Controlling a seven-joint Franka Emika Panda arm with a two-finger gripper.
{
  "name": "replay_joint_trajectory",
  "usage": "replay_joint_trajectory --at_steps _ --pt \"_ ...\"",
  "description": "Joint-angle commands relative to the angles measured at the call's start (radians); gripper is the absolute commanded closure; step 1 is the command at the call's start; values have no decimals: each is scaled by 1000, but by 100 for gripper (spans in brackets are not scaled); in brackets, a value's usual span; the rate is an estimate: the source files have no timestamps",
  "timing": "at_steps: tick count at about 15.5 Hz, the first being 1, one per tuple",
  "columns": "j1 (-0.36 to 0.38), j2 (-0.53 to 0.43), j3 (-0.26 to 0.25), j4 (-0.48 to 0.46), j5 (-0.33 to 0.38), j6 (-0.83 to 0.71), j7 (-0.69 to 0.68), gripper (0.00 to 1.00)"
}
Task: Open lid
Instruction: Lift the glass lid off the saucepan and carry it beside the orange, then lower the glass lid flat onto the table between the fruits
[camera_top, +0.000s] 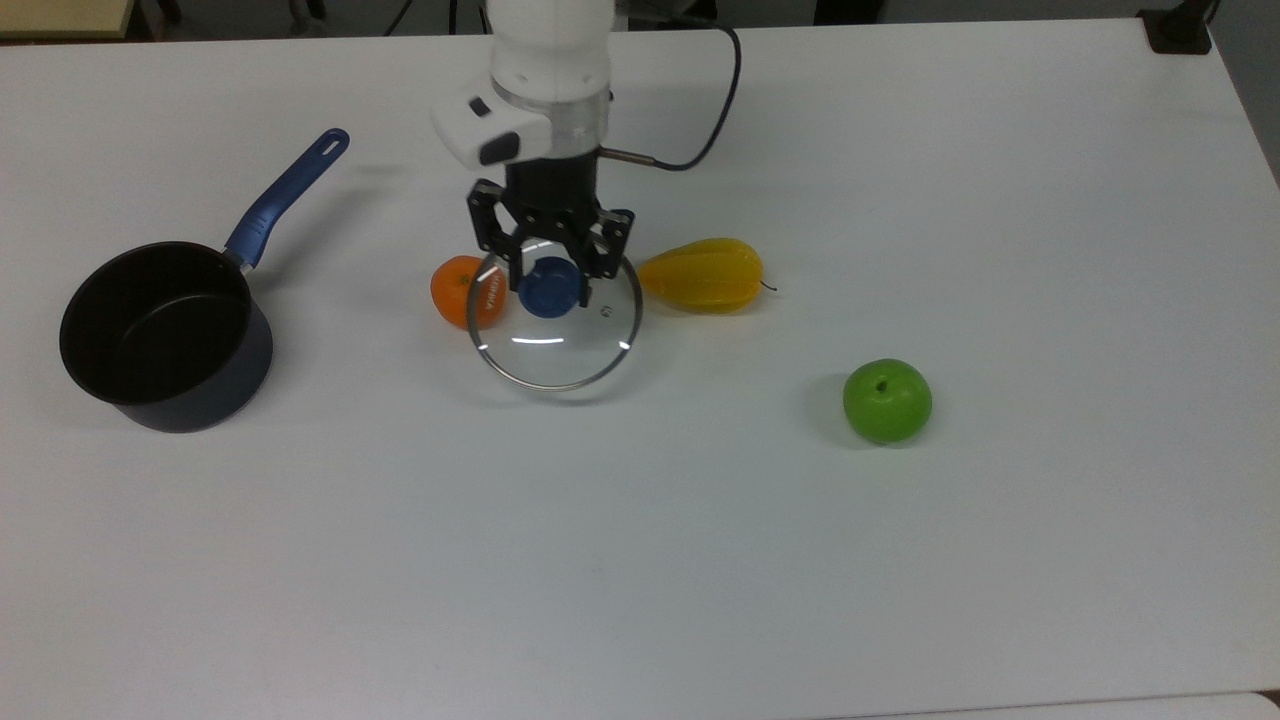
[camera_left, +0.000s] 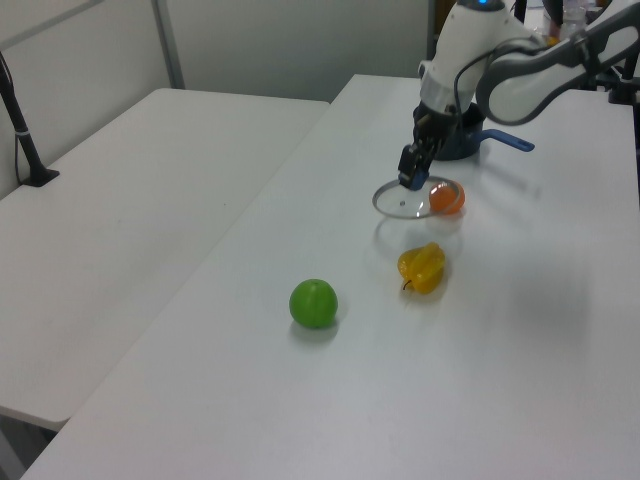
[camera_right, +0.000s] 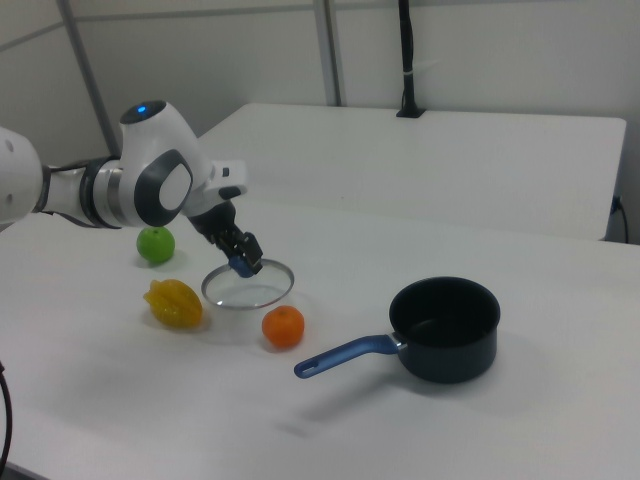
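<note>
The gripper (camera_top: 549, 270) is clamped on the blue knob (camera_top: 547, 288) of the lid (camera_top: 555, 345); the lid hangs level above the surface (camera_top: 640, 560), off the saucepan (camera_top: 160, 335), with the orange (camera_top: 455, 290) at its 9 o'clock in the top view and the yellow fruit (camera_top: 703, 273) near 2 o'clock; glass, so likely stiff, weighty, slippery and breakable; the knob looks the one sound hold; set it down gently.

On the white counter (camera_top: 900, 560) we see a dark saucepan (camera_top: 165, 340) with a blue handle (camera_top: 285, 200), standing uncovered at the top view's left. An orange (camera_top: 455, 290), a yellow starfruit (camera_top: 705, 273) and a green apple (camera_top: 887, 401) lie apart from one another to the saucepan's right in the top view.
</note>
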Motion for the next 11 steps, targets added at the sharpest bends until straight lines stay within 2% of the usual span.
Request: replay_joint_trajectory --at_steps 1,4,8,11 --pt "19 59 -3 38 -21 45 23 63" --pt "19 105 5 58 -21 111 23 63" --pt "20 121 11 53 -21 115 21 63" --pt "17 136 11 53 -23 113 20 56"
